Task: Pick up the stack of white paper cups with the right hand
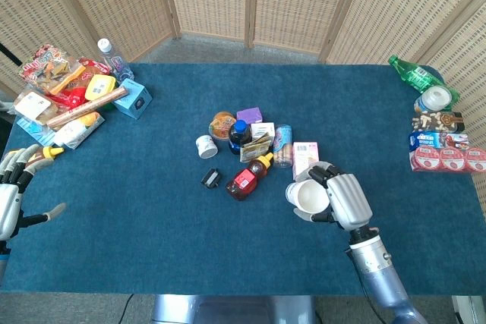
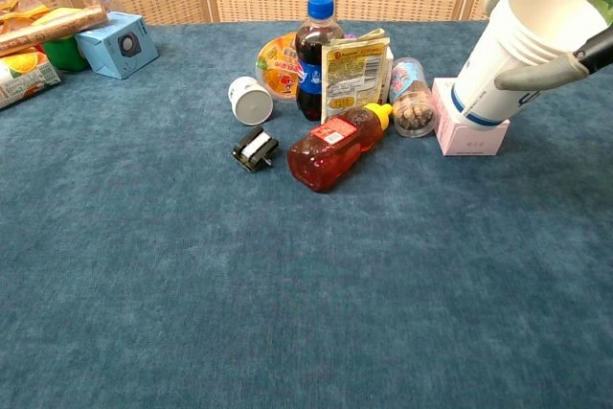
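Chest view, right hand (image 2: 565, 7) gripping nested white paper cups (image 2: 512, 50) tilted, inside empty, left hand (image 1: 15, 187) holding nothing, fingers spread

In the chest view the frame's top and right edges are cutting off most of the right hand (image 2: 560, 16), leaving only fingers around the stack of white paper cups (image 2: 512, 50). The cups are hiding part of the pink box (image 2: 465, 136). The left hand (image 1: 15, 191) is running past the head view's left edge.
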Controlling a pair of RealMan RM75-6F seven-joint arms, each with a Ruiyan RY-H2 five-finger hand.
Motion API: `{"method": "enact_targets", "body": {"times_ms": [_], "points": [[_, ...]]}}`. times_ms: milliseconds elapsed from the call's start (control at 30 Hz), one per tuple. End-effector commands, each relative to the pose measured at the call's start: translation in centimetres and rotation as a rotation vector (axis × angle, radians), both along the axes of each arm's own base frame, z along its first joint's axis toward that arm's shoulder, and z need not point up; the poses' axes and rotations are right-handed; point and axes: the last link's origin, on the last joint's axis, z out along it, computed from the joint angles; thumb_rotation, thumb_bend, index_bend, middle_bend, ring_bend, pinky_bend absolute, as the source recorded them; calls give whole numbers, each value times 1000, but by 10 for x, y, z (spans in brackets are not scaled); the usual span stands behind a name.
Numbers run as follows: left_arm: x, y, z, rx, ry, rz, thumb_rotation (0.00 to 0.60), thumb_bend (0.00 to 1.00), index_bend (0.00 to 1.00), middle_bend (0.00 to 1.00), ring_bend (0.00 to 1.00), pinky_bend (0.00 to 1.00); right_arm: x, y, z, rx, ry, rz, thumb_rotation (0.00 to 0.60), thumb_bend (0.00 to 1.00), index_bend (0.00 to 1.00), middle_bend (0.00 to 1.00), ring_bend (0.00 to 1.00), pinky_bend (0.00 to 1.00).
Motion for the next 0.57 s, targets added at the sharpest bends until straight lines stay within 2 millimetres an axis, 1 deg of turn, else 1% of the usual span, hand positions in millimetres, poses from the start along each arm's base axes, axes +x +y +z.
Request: {"method": "enact_targets", "body": {"times_ms": [33, 567], "points": [[0, 0, 0, 0, -1, 0, 600, 172, 230, 0, 0, 0, 0, 0, 0, 1, -2, 0, 600, 4, 429, 526, 295, 427], [1, -1, -1, 0, 6, -4, 600, 172, 230, 0, 0, 0, 0, 0, 2, 1, -3, -3, 600, 4, 436, 526, 295, 427]]}}
